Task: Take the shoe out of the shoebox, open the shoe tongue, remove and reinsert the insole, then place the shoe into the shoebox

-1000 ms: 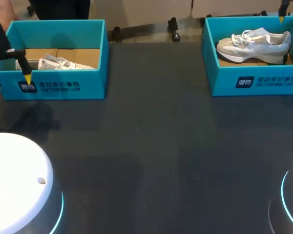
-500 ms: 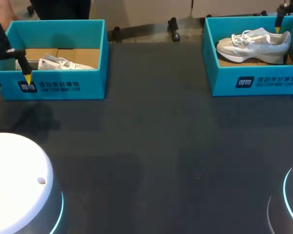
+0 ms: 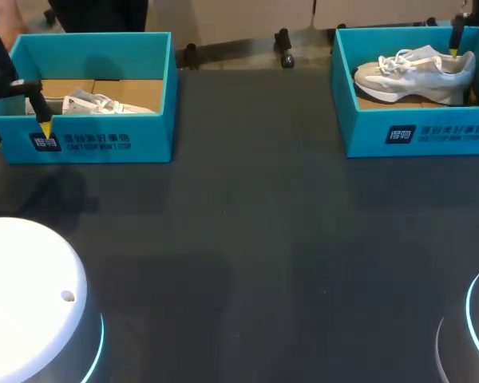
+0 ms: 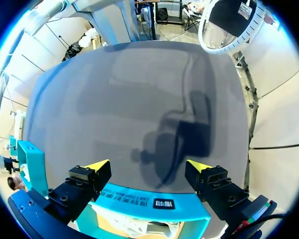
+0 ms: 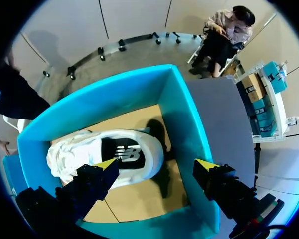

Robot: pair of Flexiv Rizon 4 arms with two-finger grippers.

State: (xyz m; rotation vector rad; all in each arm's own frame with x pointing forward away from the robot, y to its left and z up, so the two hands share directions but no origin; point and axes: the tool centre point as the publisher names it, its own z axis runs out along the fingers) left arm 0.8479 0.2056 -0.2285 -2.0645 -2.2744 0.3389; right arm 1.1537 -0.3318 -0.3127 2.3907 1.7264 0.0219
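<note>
Dropping lower toward the shoe [image 5: 79, 149], the right gripper [image 5: 157, 165] is holding its fingers [image 5: 105, 166] apart, and the shoe is still lying in its box [image 5: 184, 114], every step left.

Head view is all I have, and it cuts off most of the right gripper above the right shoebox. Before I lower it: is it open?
Observer: Yes. The right wrist view shows the right gripper open wide, with nothing clamped.
Operator: How does it sit over the shoe?
Observer: One yellow tip is over the shoe. The other is over the side wall of the right shoebox.
Operator: And the left gripper?
Observer: The left wrist view shows the left gripper open too, with nothing between its tips. It is above the table, just in front of the left shoebox.
</note>
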